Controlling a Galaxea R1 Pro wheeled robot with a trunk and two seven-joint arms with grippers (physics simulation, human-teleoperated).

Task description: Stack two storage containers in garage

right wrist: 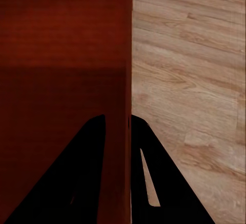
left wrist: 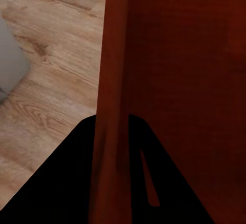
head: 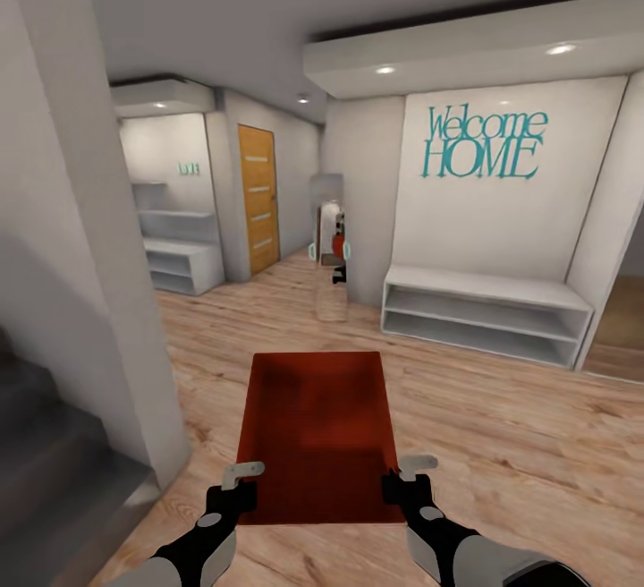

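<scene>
Left gripper (head: 240,481): fingers closed across the left wall of the storage container (head: 317,435), one finger inside, one outside, as the left wrist view shows. Right gripper (head: 404,476): fingers clamped likewise on the right wall, near the container's near corners.

Storage container: one orange-red rectangular bin, open-topped, plain straight walls, dark red interior, empty as far as the shaded bottom allows one to tell. Carried level between both arms, above the light wood plank floor (head: 501,426).

Surroundings: white shelf bench (head: 483,311) under teal "Welcome HOME" lettering (head: 483,144); wooden door (head: 259,198) beyond; white pillar (head: 80,238) at left.
</scene>
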